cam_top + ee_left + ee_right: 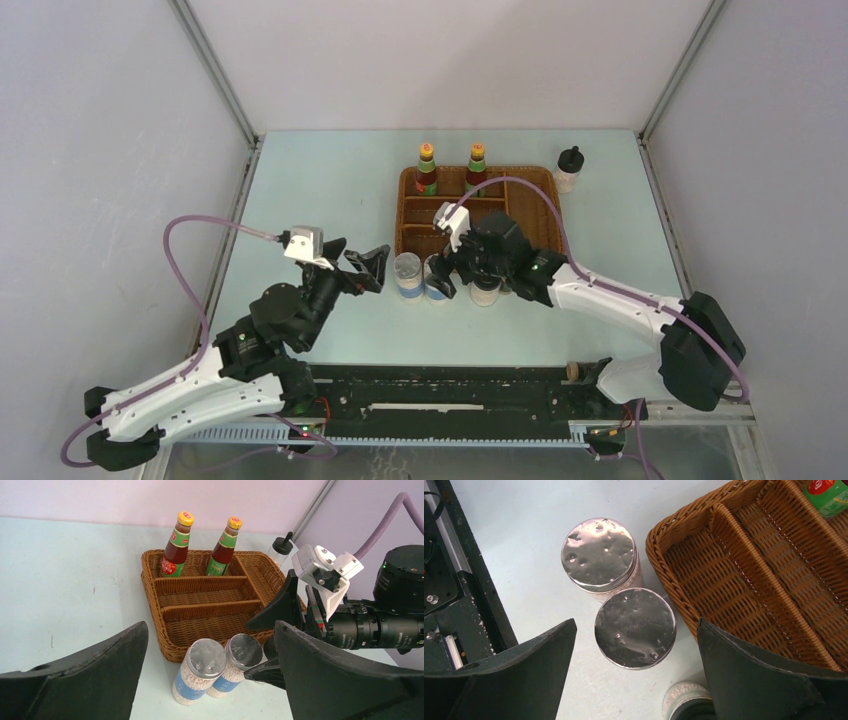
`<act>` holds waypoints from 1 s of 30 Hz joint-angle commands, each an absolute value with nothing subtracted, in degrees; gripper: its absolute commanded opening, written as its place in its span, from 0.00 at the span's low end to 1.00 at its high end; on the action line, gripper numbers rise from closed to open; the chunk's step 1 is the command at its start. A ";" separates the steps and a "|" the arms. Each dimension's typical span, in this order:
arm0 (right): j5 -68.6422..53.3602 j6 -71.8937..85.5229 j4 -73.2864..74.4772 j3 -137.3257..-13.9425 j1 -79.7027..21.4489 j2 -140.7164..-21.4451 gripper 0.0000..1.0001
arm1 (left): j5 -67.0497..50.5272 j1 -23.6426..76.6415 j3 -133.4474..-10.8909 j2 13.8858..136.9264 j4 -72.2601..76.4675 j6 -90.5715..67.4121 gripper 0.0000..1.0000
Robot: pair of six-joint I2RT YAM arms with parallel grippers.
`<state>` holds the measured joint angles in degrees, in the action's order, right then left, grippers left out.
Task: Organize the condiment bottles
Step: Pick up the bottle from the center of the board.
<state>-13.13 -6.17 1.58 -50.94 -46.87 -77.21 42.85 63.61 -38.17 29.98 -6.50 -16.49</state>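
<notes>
Two silver-topped blue-white shakers (407,277) (436,277) stand side by side on the table just in front of the wicker tray (545,205). My right gripper (452,275) hovers open above them; in the right wrist view (636,672) the nearer shaker top (635,627) lies between its fingers, the other (599,555) beyond. A white black-capped bottle (686,702) stands close below it. My left gripper (372,268) is open and empty, left of the shakers (206,659). Two yellow-capped sauce bottles (427,168) (477,165) stand in the tray's back compartment. The tiny dark bottles are not in view.
A second white black-capped bottle (568,168) stands outside the tray at its back right corner. The tray's front compartments (215,622) hold nothing. The right arm (380,625) crosses close to my left gripper's right finger (345,680). A black rail (450,395) runs along the near edge.
</notes>
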 commanded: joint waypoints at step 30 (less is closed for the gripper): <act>-17.84 -4.55 -3.91 -50.98 -43.86 -82.96 0.84 | 42.09 63.81 -35.69 29.00 -3.15 -15.20 1.00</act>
<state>-17.34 -5.15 -1.67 -50.94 -44.23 -82.19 42.68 63.61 -37.21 29.54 -5.04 -16.40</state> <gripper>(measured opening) 0.865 0.996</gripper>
